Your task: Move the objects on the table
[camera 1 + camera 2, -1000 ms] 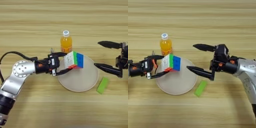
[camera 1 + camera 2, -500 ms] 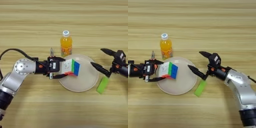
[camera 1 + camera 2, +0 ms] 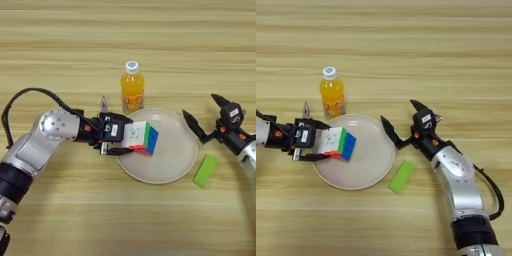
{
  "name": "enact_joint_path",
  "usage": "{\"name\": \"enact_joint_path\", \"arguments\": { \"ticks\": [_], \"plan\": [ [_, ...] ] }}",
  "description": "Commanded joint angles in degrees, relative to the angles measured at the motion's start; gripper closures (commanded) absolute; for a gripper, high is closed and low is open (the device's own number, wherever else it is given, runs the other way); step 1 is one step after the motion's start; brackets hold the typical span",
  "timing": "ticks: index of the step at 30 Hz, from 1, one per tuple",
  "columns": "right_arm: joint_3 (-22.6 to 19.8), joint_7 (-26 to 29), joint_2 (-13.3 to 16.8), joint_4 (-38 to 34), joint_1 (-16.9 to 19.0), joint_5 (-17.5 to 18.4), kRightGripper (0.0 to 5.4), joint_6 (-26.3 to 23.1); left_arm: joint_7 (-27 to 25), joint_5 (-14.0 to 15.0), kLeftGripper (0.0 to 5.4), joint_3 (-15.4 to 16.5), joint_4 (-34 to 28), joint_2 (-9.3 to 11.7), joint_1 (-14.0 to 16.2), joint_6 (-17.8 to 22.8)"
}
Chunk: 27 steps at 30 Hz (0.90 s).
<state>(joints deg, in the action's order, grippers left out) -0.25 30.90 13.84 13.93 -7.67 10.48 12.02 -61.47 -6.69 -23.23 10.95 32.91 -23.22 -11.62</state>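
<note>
1. Cube (image 3: pixel 141 138) sat over the left part of the plate (image 3: pixel 175 165), held by the left gripper (image 3: pixel 119 142); its fingers were closed on the cube's left side, one finger visibly against its near side.
2. Cube was tilted, green and blue faces turned right, white face toward the gripper. No long axis; it's equal-sided.
3. Whether it touched the plate or hung just above: couldn't tell.
4. Green block (image 3: pixel 205 171) lay on the table (image 3: pixel 60 210) just right of the plate, long axis running near-left to far-right.
5. Right gripper (image 3: pixel 404 123) was spread wide, holding nothing, just right of the plate's rim.
6. Bottle (image 3: pixel 132 93) stood upright just behind the plate, cap up, long axis vertical.
7. Judgement: level the cube, lower it flat before letting go, and withdraw left, staying clear of the bottle.
</note>
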Motion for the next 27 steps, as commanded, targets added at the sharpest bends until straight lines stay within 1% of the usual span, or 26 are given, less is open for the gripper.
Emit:
{"name": "enact_joint_path", "arguments": {
  "ticks": [1, 5, 6, 8, 10, 14, 16, 17, 18, 19, 20, 21, 24, 25, 27],
  "plan": [
    [0.26, -0.2, -0.58, 0.72, -0.66, -0.25, 0.0, 0.43, -0.49, 0.31, 1.46, 0.11, -0.15, 0.0, -0.34, 0.17],
    [0.3, -0.07, -0.67, 1.04, -0.84, -0.08, 0.0, 0.26, -0.3, 1.04, 1.01, 0.71, -0.47, -0.05, -0.24, 0.16],
    [0.31, 0.0, -0.66, 1.17, -0.91, -0.05, 0.0, 0.26, -0.3, 1.41, 1.01, 0.93, -0.6, -0.14, -0.27, 0.08],
    [0.31, 0.1, -0.64, 1.28, -0.97, -0.01, 0.0, 0.24, -0.4, 2.28, 0.76, 1.46, -1.05, -0.36, -0.23, -0.04],
    [0.31, 0.15, -0.63, 1.3, -0.99, 0.01, 0.0, 0.24, -0.53, 4.12, 0.62, 2.49, -1.95, -0.66, -0.01, -0.1],
    [0.26, 0.16, -0.63, 1.25, -0.99, 0.06, 0.0, 0.29, -0.54, 9.84, 0.35, 5.48, -4.42, -1.56, 0.64, 0.38],
    [0.21, 0.19, -0.57, 1.07, -0.96, 0.13, 0.0, 0.21, -0.05, 13.92, 0.18, 7.64, -6.16, -2.42, 1.34, 1.18],
    [0.17, 0.22, -0.54, 1.03, -0.98, 0.18, 0.0, 0.17, 0.26, 15.68, 0.01, 8.59, -6.89, -2.85, 1.69, 1.61],
    [0.1, 0.27, -0.46, 0.94, -1.04, 0.26, 0.0, 0.07, 0.76, 18.55, 0.01, 10.15, -8.21, -3.72, 2.51, 2.48],
    [0.02, 0.34, -0.36, 0.81, -1.08, 0.36, 0.0, -0.04, 1.54, 20.7, 0.01, 11.47, -9.2, -4.59, 3.26, 3.21],
    [-0.05, 0.39, -0.27, 0.7, -1.09, 0.43, 0.0, -0.12, 2.37, 22.13, 0.01, 12.51, -9.82, -5.3, 3.83, 3.63],
    [-0.15, 0.46, -0.19, 0.6, -1.09, 0.51, 0.0, -0.16, 3.5, 23.41, 0.01, 13.67, -10.23, -6.08, 4.35, 4.05],
    [-0.4, 0.59, -0.02, 0.24, -1.06, 0.72, 0.0, -0.28, 5.92, 25.72, 0.01, 15.9, -11.08, -7.56, 5.34, 4.91],
    [-0.48, 0.61, -0.03, 0.08, -1.05, 0.81, 0.0, -0.28, 6.56, 26.22, 0.01, 16.47, -11.78, -7.92, 5.91, 5.06],
    [-0.63, 0.58, -0.17, -0.23, -1.0, 1.0, 0.0, -0.09, 8.19, 25.96, 0.01, 17.08, -13.41, -8.34, 7.55, 4.63]
  ]
}}
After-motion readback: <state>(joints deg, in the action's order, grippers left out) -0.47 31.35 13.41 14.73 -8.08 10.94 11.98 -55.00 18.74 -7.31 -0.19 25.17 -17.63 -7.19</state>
